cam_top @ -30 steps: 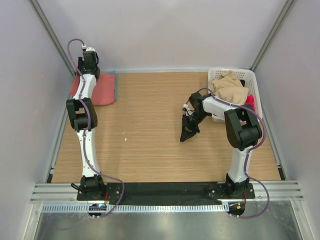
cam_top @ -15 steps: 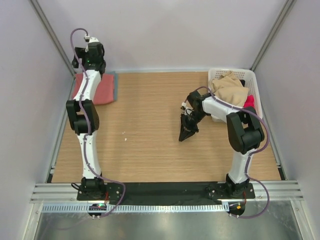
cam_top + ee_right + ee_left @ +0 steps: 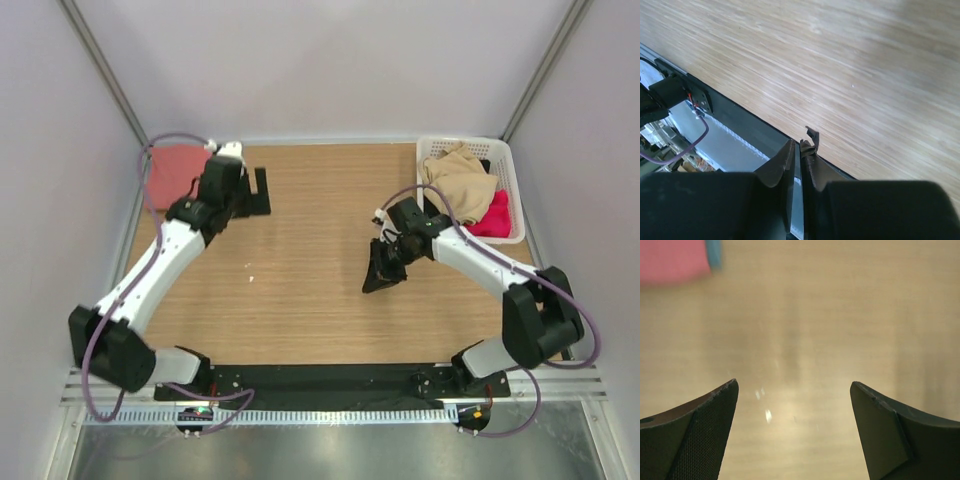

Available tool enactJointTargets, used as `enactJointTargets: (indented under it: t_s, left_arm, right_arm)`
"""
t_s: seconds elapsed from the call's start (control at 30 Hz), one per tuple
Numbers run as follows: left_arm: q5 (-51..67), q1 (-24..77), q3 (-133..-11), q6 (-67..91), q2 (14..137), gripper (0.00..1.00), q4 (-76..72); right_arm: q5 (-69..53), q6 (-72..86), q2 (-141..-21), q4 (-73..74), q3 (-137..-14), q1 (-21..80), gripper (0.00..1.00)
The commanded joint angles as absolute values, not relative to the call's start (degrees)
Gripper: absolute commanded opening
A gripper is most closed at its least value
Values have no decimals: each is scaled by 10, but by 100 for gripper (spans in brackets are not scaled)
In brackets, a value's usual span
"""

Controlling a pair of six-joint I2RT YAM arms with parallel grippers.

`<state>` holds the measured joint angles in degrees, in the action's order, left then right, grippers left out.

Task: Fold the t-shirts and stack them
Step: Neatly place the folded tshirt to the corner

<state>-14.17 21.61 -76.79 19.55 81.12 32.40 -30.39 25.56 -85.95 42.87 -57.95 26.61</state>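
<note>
The salmon-red t-shirt lies folded at the table's far left corner. In the left wrist view it shows at the top left with a strip of the teal-blue t-shirt at its right edge. My left gripper is open and empty over bare wood just right of that stack; its jaws stand wide apart in the left wrist view. My right gripper is shut and empty over the middle right of the table. In the right wrist view it points toward the near edge.
A white basket stands at the far right corner with a beige cloth and a magenta cloth in it. The black base rail runs along the table's near edge. Grey walls close in left and right.
My left arm has swung up from above the far left stack and to the right, its gripper now open over bare wood. My right arm's elbow has swung out to the right; the gripper stayed nearly in place.
</note>
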Motion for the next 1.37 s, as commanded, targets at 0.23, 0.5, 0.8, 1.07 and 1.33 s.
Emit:
enactJointTargets:
  t_s: [0.23, 0.5, 0.8, 1.07, 1.33]
  left_arm:
    - [38, 236, -347, 494, 355, 97, 244]
    - [62, 237, -166, 662, 12, 99, 290]
    - [136, 236, -72, 692, -28, 100, 276]
    - [191, 236, -19, 729, -22, 100, 214]
    - [223, 236, -3, 748, -26, 100, 192]
  right_arm:
    - [-250, 436, -607, 124, -306, 265, 21]
    - [-197, 586, -466, -52, -107, 260, 31]
    - [-178, 663, -390, -77, -4, 247, 59]
    - [-179, 673, -304, -46, 42, 242, 92]
    - [-172, 662, -172, 66, 40, 242, 100]
